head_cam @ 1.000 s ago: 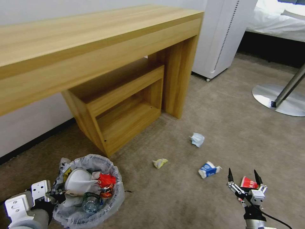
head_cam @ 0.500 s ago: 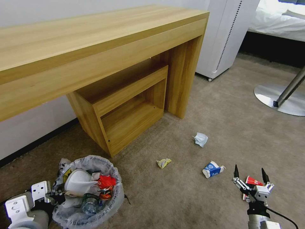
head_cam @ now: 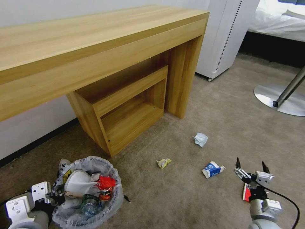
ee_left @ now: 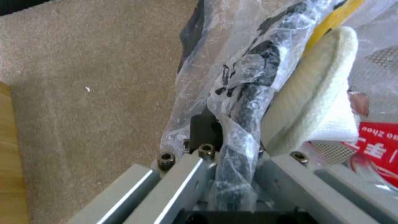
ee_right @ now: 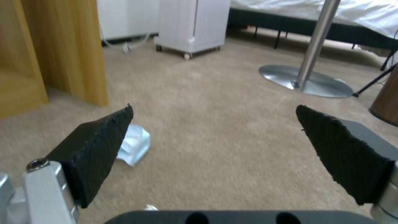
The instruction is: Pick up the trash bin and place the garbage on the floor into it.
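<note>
Head view: right end effector (head_cam: 251, 166) spread empty, lifted off red paper cup (head_cam: 246, 192); left end effector (ee_left: 215, 137) clamped on trash bin (head_cam: 87, 190) rim, pickup unfinished.

The red paper cup (head_cam: 246, 192) lies mostly hidden behind the right gripper (head_cam: 251, 165), perhaps beneath it.

A wooden counter (head_cam: 95, 41) stands against a white wall (head_cam: 28, 127), a white cabinet (head_cam: 227, 35) just beside it on beige carpet (head_cam: 228, 121).
</note>
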### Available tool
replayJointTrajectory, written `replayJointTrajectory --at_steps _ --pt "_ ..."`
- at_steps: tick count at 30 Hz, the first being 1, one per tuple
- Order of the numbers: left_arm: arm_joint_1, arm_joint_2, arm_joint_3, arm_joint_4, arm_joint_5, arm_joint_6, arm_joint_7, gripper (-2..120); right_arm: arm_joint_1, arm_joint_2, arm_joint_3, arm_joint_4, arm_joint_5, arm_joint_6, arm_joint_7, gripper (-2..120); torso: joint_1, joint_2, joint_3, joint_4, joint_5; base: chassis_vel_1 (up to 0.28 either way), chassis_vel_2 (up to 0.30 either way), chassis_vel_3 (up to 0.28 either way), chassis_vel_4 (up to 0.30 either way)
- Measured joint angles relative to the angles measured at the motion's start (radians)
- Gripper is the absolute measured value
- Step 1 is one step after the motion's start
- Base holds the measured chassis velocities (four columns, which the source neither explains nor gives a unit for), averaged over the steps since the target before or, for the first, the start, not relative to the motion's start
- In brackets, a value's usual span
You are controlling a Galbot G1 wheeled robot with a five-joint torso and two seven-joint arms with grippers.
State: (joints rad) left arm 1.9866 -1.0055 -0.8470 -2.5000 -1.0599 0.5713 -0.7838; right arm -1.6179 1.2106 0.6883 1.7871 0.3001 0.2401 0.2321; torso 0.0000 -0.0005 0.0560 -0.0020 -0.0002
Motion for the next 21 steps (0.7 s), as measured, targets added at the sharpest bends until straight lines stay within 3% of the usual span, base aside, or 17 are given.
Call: replayJointTrajectory --at_steps 3,5,8,9,11,16,21 --pt "0.000 0.004 0.006 0.000 0.003 0.000 0.000 0 -0.005 -0.103 -0.015 0.005 0.025 -0.061 0.068 100 0.000 0.000 0.000 -0.0001 -0.0001 0.000 0.000 0.000 0.000" --pt "0.000 0.005 0.008 0.000 0.005 0.000 0.000 0 -0.003 -0.132 -0.016 0.006 0.034 -0.092 0.105 100 0.000 0.000 0.000 -0.0001 -0.0003 0.000 0.000 0.000 0.000" --pt "-0.003 0.012 0.013 0.000 0.008 0.001 -0.001 0 0.018 -0.211 -0.026 -0.005 0.114 -0.292 0.281 100 0.000 0.000 0.000 -0.0001 -0.0003 0.000 0.000 0.000 0.000" --pt "-0.003 0.012 0.013 0.000 0.008 0.001 -0.001 0 0.018 -0.211 -0.026 -0.005 0.114 -0.292 0.281 100 0.000 0.000 0.000 -0.0001 -0.0003 0.000 0.000 0.000 0.000" --pt "-0.006 0.014 0.017 0.000 0.009 0.001 -0.001 0 0.040 -0.239 -0.052 -0.023 0.190 -0.396 0.375 100 0.000 0.000 0.000 -0.0002 0.0003 0.000 0.000 0.000 0.000" --pt "-0.008 0.016 0.029 0.000 0.015 0.001 -0.001 0 0.115 -0.272 -0.068 -0.080 0.325 -0.534 0.417 100 0.000 0.000 0.000 -0.0001 0.0001 0.000 0.000 0.000 0.000" --pt "-0.008 0.018 0.040 0.000 0.028 0.003 -0.001 0 0.156 -0.303 -0.073 -0.151 0.343 -0.575 0.374 100 0.000 0.000 0.000 0.0001 0.0000 0.000 0.000 0.000 0.000"
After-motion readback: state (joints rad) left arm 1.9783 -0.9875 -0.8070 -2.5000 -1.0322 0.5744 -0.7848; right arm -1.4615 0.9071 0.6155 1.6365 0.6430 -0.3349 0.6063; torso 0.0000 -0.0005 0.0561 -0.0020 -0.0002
